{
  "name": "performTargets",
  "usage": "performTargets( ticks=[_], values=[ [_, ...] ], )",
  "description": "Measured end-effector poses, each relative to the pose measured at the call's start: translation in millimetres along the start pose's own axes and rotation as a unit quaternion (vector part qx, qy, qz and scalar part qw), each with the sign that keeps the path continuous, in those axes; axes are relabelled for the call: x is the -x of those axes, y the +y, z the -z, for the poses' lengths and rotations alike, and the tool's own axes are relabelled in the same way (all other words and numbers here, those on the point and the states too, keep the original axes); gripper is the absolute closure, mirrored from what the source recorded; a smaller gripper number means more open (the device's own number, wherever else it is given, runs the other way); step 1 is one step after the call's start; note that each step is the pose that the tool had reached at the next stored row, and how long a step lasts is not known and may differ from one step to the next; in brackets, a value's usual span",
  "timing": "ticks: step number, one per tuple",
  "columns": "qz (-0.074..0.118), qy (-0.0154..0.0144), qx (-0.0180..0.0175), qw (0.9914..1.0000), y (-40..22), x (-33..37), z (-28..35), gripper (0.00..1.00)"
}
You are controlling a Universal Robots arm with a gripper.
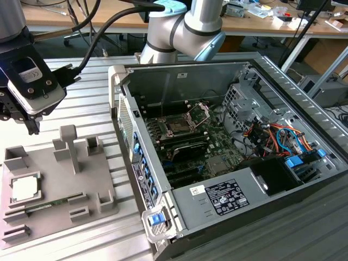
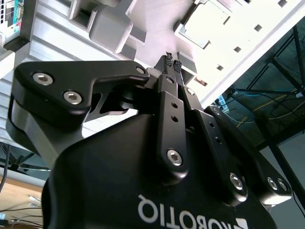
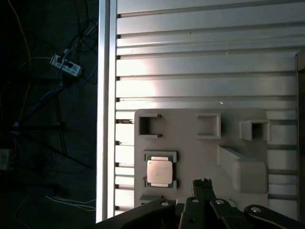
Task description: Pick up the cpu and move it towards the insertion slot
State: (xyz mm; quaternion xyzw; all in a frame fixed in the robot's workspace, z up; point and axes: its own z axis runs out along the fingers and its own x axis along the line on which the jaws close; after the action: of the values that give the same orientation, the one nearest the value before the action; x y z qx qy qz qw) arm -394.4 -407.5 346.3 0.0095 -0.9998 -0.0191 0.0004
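I count one robot arm (image 1: 185, 27) and one gripper (image 1: 33, 129) on it, at nine o'clock in the exterior view. The gripper has two fingers (image 2: 171, 109).

There is one cpu (image 1: 24, 188) at eight o'clock, and one insertion slot (image 1: 178, 126) close to the centre. One open computer case (image 1: 179, 81) takes the side from one to five o'clock.

One grey holder plate (image 1: 54, 174) lies at eight o'clock. On it I count one tall post (image 1: 69, 147) and one thin green memory stick (image 1: 43, 204). In the first wrist view this plate carries three square pockets (image 3: 208, 125).

On the case there is one grey labelled box (image 1: 190, 209) and one blue latch (image 1: 157, 219), both near six o'clock.
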Motion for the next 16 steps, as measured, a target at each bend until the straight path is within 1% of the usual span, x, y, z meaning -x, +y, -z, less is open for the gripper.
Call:
performTargets(
  ticks=[16],
  values=[
    [0.0,0.0,0.0,1.0,-0.2,0.0,-4.9,0.89]
  ],
)
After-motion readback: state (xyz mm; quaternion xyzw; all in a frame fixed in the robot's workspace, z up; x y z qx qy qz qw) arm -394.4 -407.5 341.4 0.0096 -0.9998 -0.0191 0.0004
